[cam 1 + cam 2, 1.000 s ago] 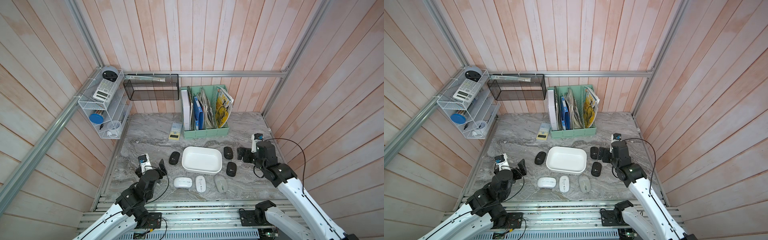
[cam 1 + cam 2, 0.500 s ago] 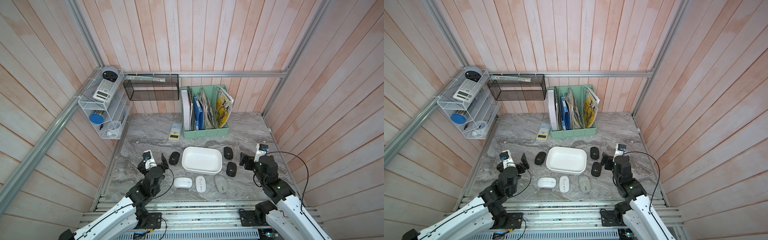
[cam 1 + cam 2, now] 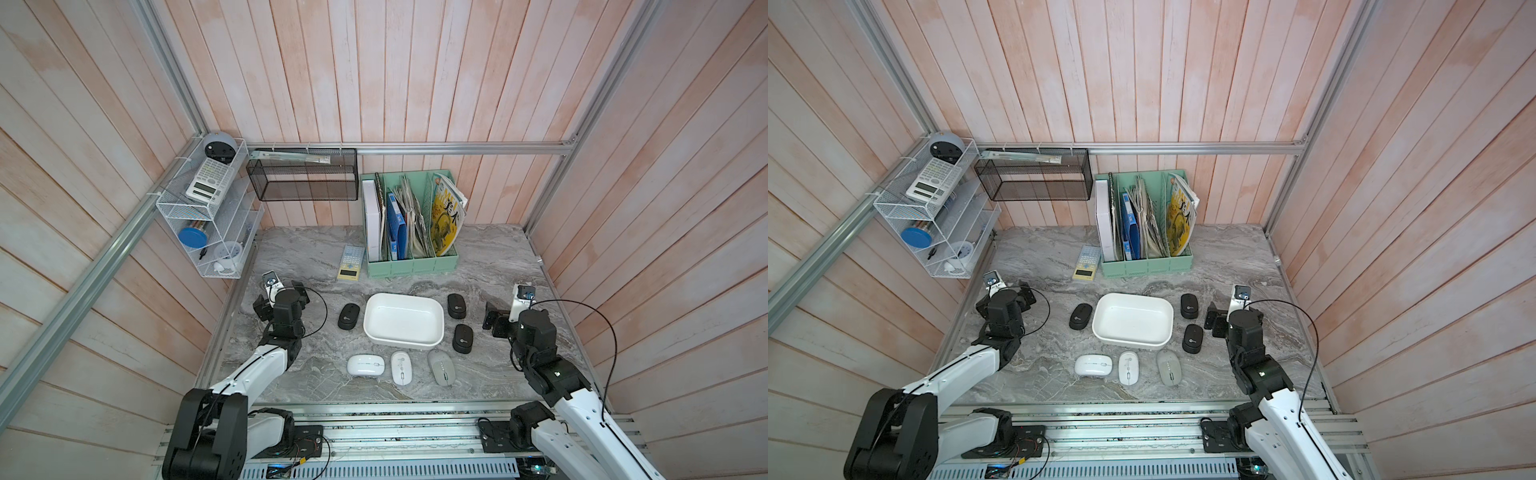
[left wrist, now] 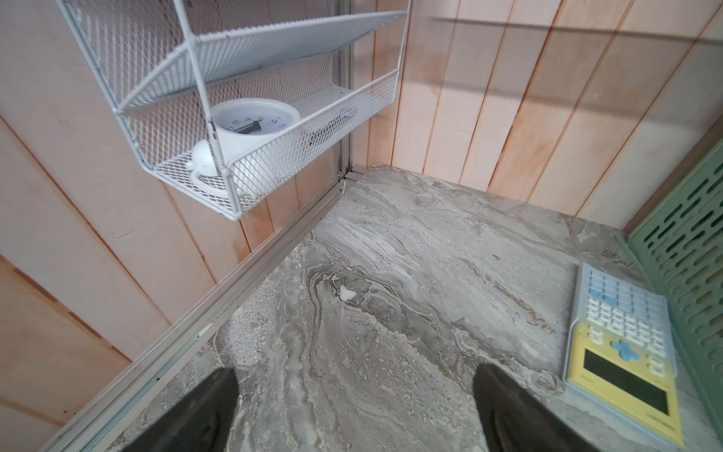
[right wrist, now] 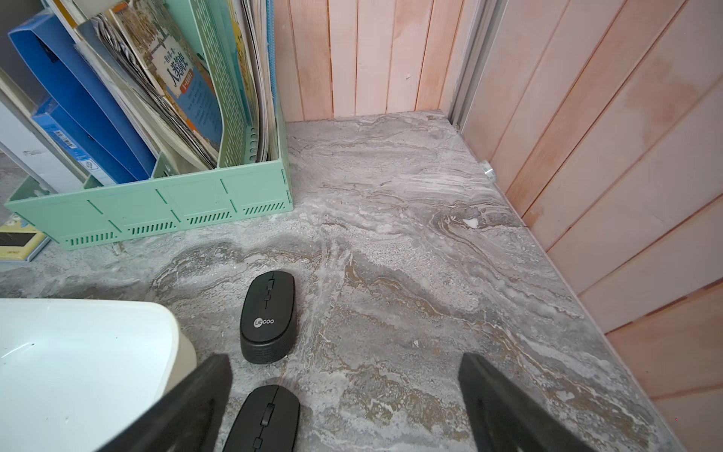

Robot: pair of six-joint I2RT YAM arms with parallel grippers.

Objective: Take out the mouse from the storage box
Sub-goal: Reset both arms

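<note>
Grey marble tabletop point(image 3: 490, 266) carries the white shallow plastic storage box point(image 3: 403, 320) at its middle. A mint green file organiser point(image 3: 411, 266) stands behind it. Three black oval mice point(image 3: 348, 316) lie at its ends, and two white mice point(image 3: 365, 365) and a grey mouse point(image 3: 441, 366) lie before it, all outside. We hold left gripper point(image 4: 354, 370) and right gripper point(image 5: 344, 358) spread wide, touching nothing. Our right wrist view cuts off the box and the nearer black mouse point(image 5: 266, 418).

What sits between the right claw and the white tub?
The far black mouse and near black mouse lie between the right gripper and storage box, in both top views.
</note>
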